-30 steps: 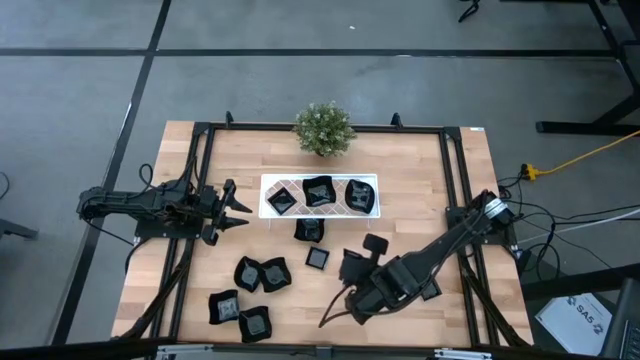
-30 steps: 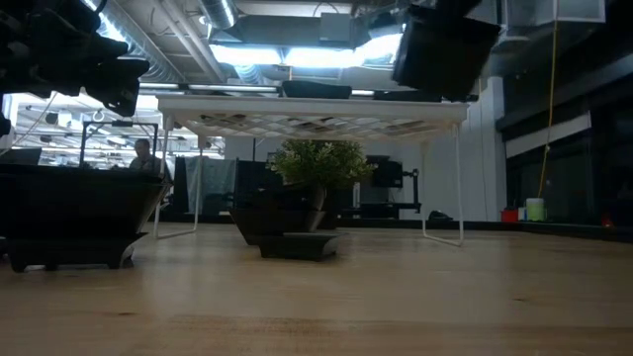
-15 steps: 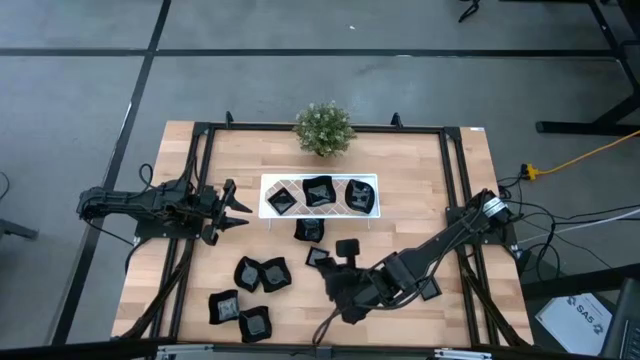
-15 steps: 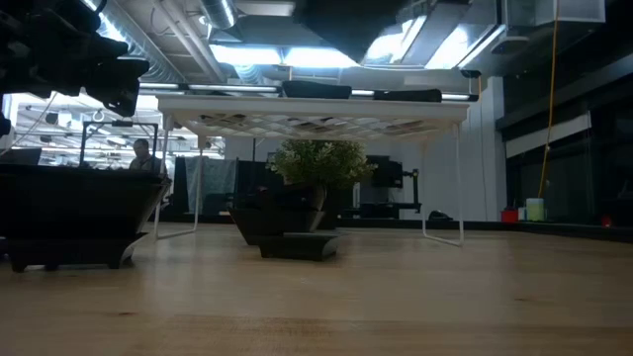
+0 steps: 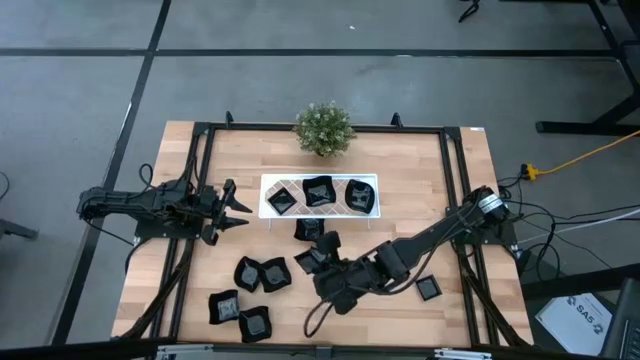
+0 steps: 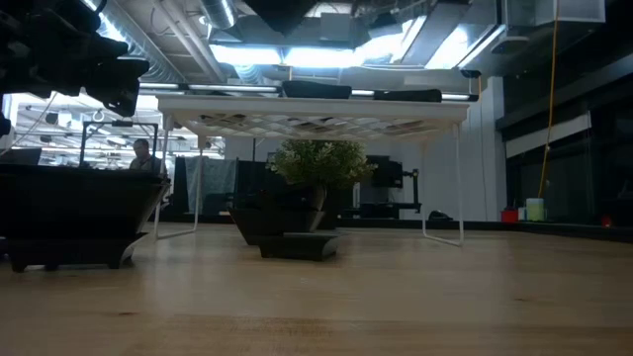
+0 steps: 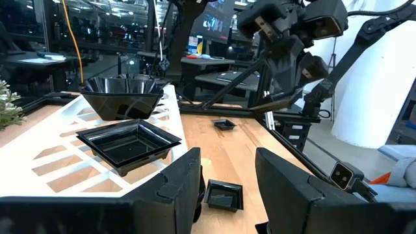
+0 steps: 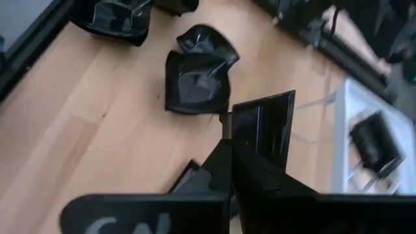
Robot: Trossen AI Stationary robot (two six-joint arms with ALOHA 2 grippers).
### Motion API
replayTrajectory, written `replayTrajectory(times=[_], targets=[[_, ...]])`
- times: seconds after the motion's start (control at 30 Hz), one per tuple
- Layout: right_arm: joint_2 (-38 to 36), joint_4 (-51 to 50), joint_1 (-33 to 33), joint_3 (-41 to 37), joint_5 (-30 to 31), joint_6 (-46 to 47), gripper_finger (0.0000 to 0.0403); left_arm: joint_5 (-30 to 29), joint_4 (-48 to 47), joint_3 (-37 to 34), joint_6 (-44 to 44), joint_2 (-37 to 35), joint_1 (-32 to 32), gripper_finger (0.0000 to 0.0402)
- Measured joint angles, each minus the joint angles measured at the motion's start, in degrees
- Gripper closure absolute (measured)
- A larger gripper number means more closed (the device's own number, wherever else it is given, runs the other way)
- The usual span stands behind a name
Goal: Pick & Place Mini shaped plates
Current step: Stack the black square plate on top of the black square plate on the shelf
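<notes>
Held plate: a small black square plate [image 8: 263,130] stood on edge between the right gripper's fingers, pinched tight at its lower rim, up off the table.
Right gripper: the right gripper [image 5: 322,262] was out over the middle of the table, in front of the white tray, fingers all but closed on that plate.
Plates just below: two mini plates [image 8: 195,75] lay overlapping on the wood, apart from the held one and beyond it in the wrist view.
Plates on the tray: three dishes [image 5: 318,192] sat in a row on the white lattice tray [image 5: 268,182], left, middle and right.
Loose plates: one plate [image 5: 309,229] lay just in front of the tray; a pair [image 5: 262,273] sat to the left of the gripper; two more [image 5: 240,313] lay near the front edge; one lone plate [image 5: 428,289] rested on the right, by the arm.
Left gripper: the left gripper [image 5: 236,208] waited at the tray's left end, fingers partly open, nothing between them.
Plant: a small potted plant [image 5: 323,128] stood behind the tray at the table's back edge.
Table: light wooden top [image 5: 420,170] inside a black frame.
</notes>
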Motion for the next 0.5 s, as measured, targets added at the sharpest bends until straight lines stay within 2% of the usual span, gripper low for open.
replayTrajectory(times=[0.3,0.5], targets=[[0.0,9.4,-4.7,0.0,-0.3,-18.3,0.0394,0.0,0.0,0.0,0.0,0.0,0.0,0.0258],[0.0,12.6,-9.7,0.0,-5.8,-27.1,0.0394,0.0,0.0,0.0,0.0,0.0,0.0,0.0258]])
